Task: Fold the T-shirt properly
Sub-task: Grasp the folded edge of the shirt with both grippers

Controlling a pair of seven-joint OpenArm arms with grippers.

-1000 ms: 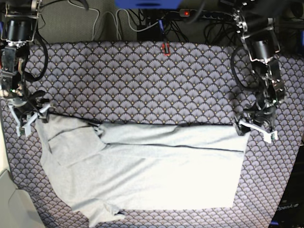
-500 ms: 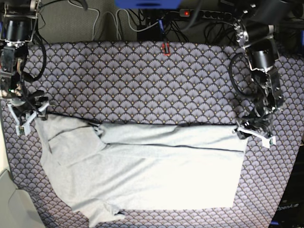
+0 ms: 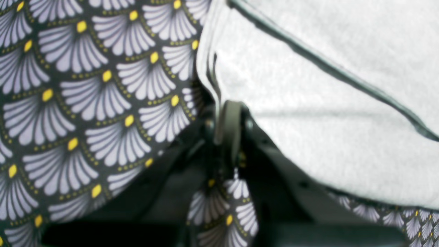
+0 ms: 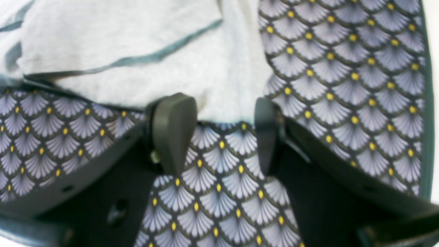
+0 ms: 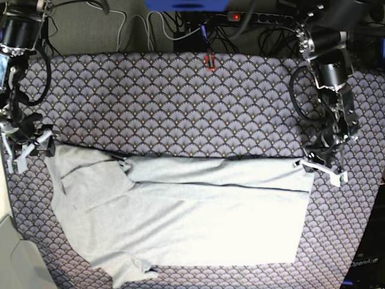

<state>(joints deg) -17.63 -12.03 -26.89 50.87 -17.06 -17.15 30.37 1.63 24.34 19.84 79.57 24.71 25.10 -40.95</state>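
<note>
The light grey T-shirt (image 5: 192, 217) lies spread flat on the fan-patterned cloth (image 5: 180, 102), with its upper part folded down along a dark seam line. My left gripper (image 5: 322, 170) sits at the shirt's upper right corner. In the left wrist view this gripper (image 3: 228, 115) is shut on the T-shirt's (image 3: 325, 120) edge. My right gripper (image 5: 25, 149) stands at the shirt's upper left corner. Its fingers (image 4: 173, 132) are open, and the gripper (image 4: 219, 128) hovers well above the hem of the T-shirt (image 4: 137, 41).
Cables and a power strip (image 5: 252, 18) run along the back beyond the cloth. A small red clip (image 5: 210, 62) lies at the cloth's far edge. A pale surface (image 5: 9, 253) shows at the lower left.
My left gripper has closed on the shirt's upper right corner. My right gripper has shifted slightly up, still open. The shirt has not moved.
</note>
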